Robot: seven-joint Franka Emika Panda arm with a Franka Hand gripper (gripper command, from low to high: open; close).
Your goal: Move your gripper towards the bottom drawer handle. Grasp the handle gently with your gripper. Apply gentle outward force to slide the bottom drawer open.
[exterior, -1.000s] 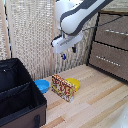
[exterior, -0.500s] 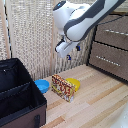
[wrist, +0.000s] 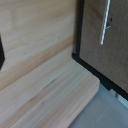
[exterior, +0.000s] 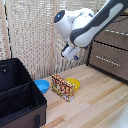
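Note:
In the exterior view my gripper (exterior: 71, 53), a small white claw with blue-tipped fingers, hangs in the air from the thick white arm. It is just to the left of the dresser and holds nothing. The bottom drawer (exterior: 108, 61), the tall dark brown front at the exterior view's right, is closed. Its thin silver handle (exterior: 107, 58) runs across the front. The wrist view shows a dark brown panel (wrist: 100, 55) with a silver bar (wrist: 106, 22) on it, above the light wood floor. The gripper's fingers do not show clearly there.
Another drawer (exterior: 114, 36) with a like bar sits above the bottom one. A black fabric case (exterior: 17, 97) stands at the exterior view's left. A blue bowl (exterior: 42, 85), a yellow bowl (exterior: 74, 83) and a colourful box (exterior: 63, 88) lie on the wood floor below the gripper. A wicker screen (exterior: 30, 35) stands behind.
The arm has swung towards the exterior view's right, and the gripper has moved right and a little lower, closer to the dresser. The drawer has not moved.

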